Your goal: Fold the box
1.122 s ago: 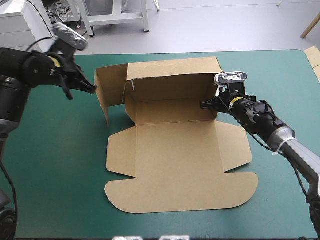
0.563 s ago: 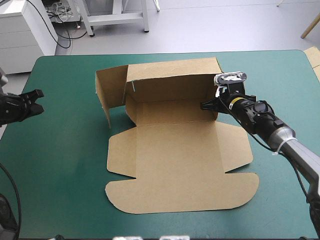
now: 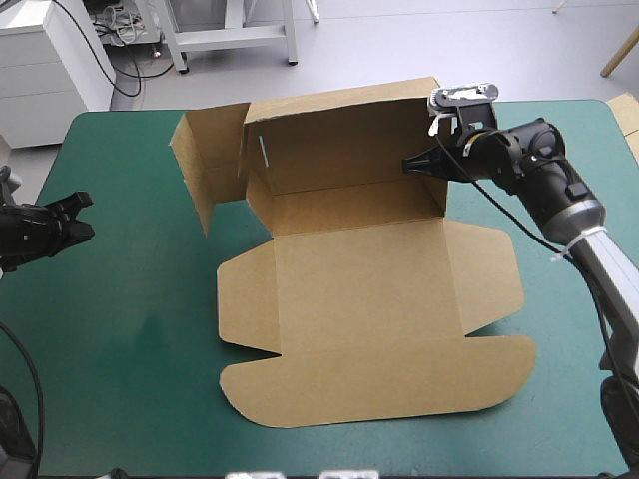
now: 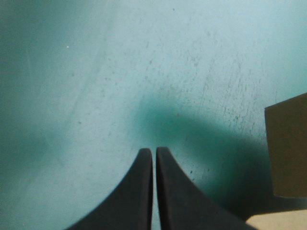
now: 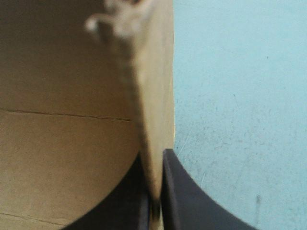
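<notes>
The right pincer [image 5: 154, 160] was clamped on the brown box [image 3: 369, 299]. Its black fingers [image 5: 187, 196] were pressed all but together, with the end edge of the raised back wall [image 3: 339, 150] held between them. To one side of the pincer the view was filled by the wall's inner board, and to the other by bare teal-green cover [image 5: 240, 96]. The back wall was stood upright along the far side of the sheet, and a side flap [image 3: 205, 160] was raised at its left end. The rest of the box was laid flat near the middle of the desk [image 3: 130, 339], with the rounded lid panel [image 3: 379, 384] toward the near edge.

The left pincer [image 4: 154, 152] was closed on nothing, its tips met in a narrow arch. It was held low over the cover near the desk's left edge, well apart from the box. Only a corner of brown board was seen ahead of it, off to one side. The raised side flap was stood between it and the box's interior. A pale board strip [image 3: 627, 112] was seen off the desk's far right corner.
</notes>
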Controlling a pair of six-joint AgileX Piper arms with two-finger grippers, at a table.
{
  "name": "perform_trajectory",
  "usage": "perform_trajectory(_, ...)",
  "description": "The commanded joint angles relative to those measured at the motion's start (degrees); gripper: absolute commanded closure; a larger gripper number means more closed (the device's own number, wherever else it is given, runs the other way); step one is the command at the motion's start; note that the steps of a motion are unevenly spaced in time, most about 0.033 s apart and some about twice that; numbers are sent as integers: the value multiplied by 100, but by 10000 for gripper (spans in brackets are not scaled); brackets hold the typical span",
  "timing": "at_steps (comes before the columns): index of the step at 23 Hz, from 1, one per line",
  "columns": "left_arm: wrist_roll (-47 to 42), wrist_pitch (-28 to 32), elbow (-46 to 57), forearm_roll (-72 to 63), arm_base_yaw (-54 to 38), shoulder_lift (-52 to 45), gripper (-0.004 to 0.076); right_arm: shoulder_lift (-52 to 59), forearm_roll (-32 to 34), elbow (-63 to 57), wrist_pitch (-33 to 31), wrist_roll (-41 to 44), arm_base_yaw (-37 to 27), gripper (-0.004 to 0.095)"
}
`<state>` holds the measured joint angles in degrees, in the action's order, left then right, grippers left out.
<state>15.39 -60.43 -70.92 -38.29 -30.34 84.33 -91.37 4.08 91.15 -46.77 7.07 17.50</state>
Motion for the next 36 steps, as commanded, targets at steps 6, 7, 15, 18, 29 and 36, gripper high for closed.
perform_trajectory(6,23,164,-132,-313,-9,-212,717,-34,-718,1074,-1749,92,-32,924)
perform_trajectory(7,23,178,-132,-313,-9,-212,717,-34,-718,1074,-1911,92,-32,924)
perform_trajectory(15,23,101,-132,-351,-9,-212,717,103,-1353,43,-2031,7,-12,924)
perform_trajectory(18,23,88,-132,-351,-9,-212,717,150,-1233,-426,-2031,7,-12,924)
perform_trajectory(29,2,60,-132,-565,-9,-212,717,-1306,-466,363,-1276,-38,-12,924)
perform_trajectory(36,2,60,-132,-565,-9,-212,717,-1866,-457,940,-1310,-38,-78,879)
